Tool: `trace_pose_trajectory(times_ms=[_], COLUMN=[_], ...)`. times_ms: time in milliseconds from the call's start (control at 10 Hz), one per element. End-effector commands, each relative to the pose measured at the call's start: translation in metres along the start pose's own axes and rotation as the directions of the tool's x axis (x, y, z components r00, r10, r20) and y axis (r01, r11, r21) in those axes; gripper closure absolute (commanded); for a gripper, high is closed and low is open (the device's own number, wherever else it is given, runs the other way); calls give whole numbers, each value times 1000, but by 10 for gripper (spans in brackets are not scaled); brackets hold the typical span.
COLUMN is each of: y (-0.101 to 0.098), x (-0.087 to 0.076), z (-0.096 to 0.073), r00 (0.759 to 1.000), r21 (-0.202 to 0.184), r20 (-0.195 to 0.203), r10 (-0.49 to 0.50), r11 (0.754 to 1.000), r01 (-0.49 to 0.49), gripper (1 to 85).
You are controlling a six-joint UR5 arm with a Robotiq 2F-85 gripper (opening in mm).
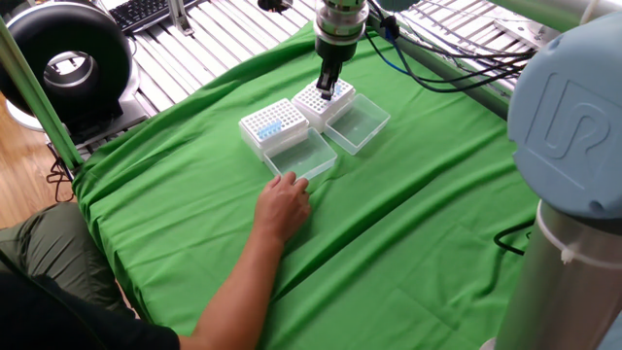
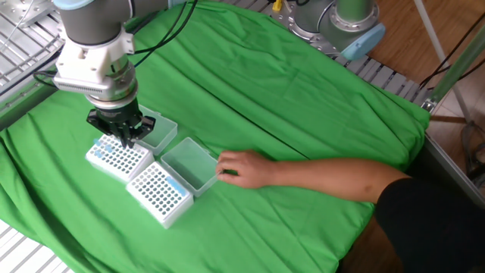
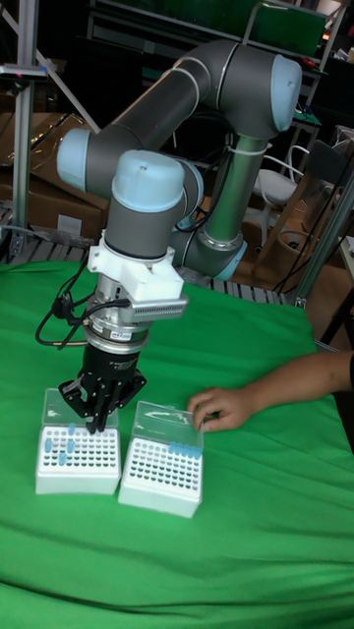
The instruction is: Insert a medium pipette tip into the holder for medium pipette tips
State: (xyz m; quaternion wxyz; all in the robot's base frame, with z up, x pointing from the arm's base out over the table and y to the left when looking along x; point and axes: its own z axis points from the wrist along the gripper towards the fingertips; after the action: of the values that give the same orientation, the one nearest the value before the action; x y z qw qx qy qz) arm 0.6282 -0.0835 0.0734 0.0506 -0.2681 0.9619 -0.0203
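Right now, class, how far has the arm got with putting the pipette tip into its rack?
Done: both lids are open, and the gripper sits low over the rack beneath it. In hand: probably the insertion, though no tip is discernible between the fingers. Left: release and lift away. A person's hand steadies the neighbouring rack.
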Motion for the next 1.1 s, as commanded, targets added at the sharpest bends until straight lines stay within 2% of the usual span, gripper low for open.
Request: trace_pose_trajectory(times_ms=[0,400,500,800,900,1000], y=[1,6,8,20,27,36], x=[-2,-7,-11,-27,-35,-48], z=[-20,-52,-64,-85,-91,-92], r00=[1000,998,997,994,993,993], r21=[-15,-24,-17,-16,-21,-42], r20=[-15,-56,-70,-89,-88,-64], r10=[13,25,40,68,84,104], r11=[1000,999,999,997,996,993], r01=[-13,-27,-41,-70,-86,-106], gripper=[727,740,753,757,760,760])
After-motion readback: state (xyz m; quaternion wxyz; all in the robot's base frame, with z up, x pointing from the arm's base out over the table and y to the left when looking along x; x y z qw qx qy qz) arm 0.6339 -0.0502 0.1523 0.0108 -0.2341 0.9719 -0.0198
